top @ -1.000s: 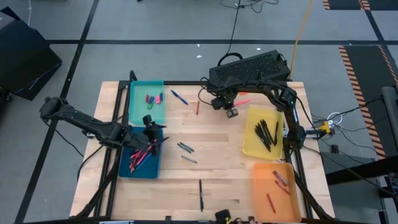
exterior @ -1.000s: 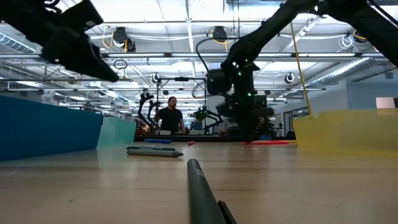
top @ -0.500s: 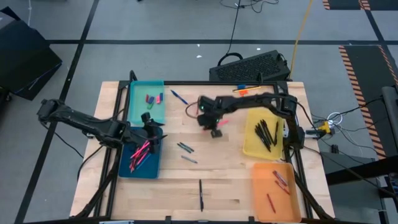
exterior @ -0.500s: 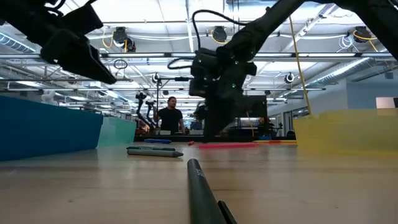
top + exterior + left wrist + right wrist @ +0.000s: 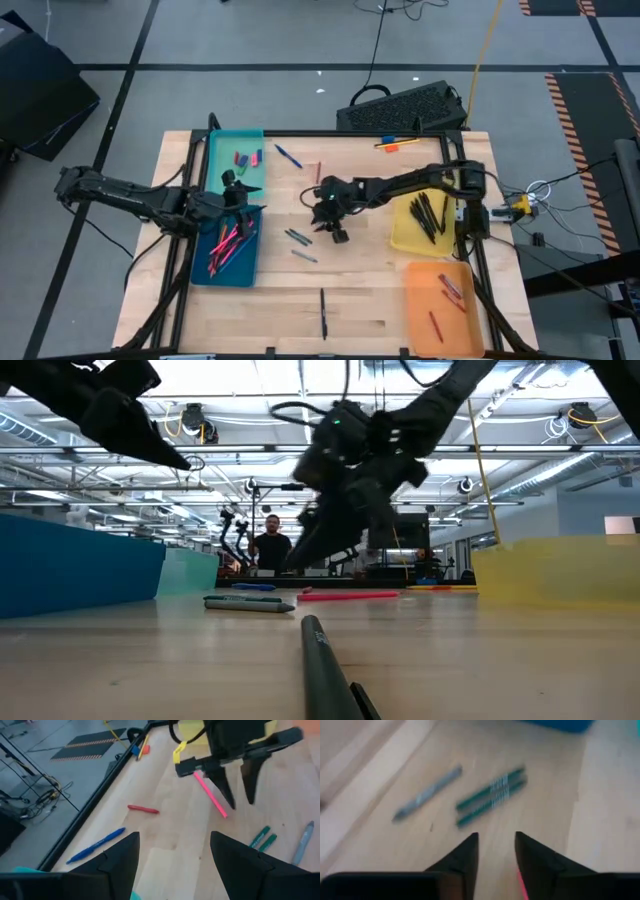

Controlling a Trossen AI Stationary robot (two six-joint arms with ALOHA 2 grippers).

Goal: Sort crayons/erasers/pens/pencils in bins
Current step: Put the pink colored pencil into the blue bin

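Note:
My right gripper (image 5: 496,845) is open and low over the table's middle (image 5: 338,232). A long pink stick (image 5: 210,795) lies flat on the wood beside its fingers. Just beyond lie two green sticks (image 5: 492,795) and a grey pen (image 5: 427,792). My left gripper (image 5: 172,857) hangs open with nothing between its fingers, above the edge where the teal bin (image 5: 215,150) meets the blue bin (image 5: 200,278). Small erasers (image 5: 245,158) sit in the teal bin and pink sticks (image 5: 225,248) in the blue one. My right gripper points down at a slant, and the pink stick's end (image 5: 522,885) shows close by one finger. I cannot tell whether that finger touches it. The stick lies level on the table.
The yellow bin (image 5: 400,235) holds black sticks and the orange bin (image 5: 415,300) holds short crayons. Loose on the wood are a blue pen (image 5: 288,156), a red crayon (image 5: 318,172) and a black pen (image 5: 323,313). A black case lies past the far edge.
My right gripper has swung from the far edge near the black case toward the table's middle and left, staying low. The pink stick has shifted along the table with it, toward the left and near side. My left gripper has edged toward the far edge.

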